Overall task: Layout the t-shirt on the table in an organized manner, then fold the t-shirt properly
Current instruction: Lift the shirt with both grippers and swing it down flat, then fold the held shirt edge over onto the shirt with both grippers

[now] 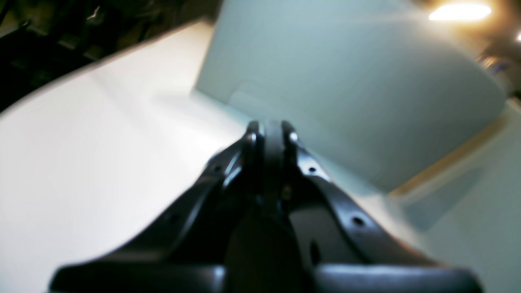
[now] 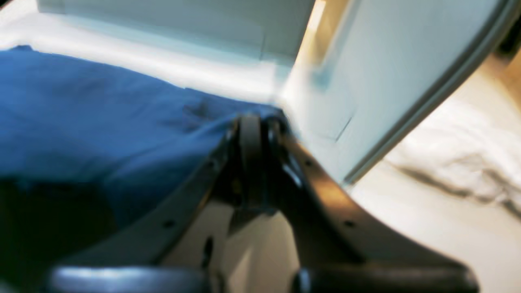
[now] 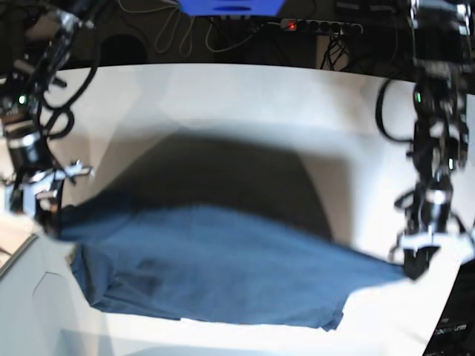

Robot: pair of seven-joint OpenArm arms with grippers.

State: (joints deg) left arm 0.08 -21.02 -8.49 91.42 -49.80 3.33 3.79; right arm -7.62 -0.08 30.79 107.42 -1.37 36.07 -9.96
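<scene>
The dark blue t-shirt hangs stretched between my two grippers, lifted off the white table, with its shadow on the tabletop behind it. My right gripper is shut on the shirt's left end; in the right wrist view the blue cloth runs up into the closed fingertips of the right gripper. My left gripper is shut on the shirt's right tip. In the left wrist view the left gripper is closed with a dark strip pinched between its fingers; the rest of the shirt is hidden there.
A pale grey box stands at the front left, under the shirt's left end; its panels fill the right wrist view. A pale grey panel lies beyond the left gripper. Cables and a power strip lie behind the table's far edge.
</scene>
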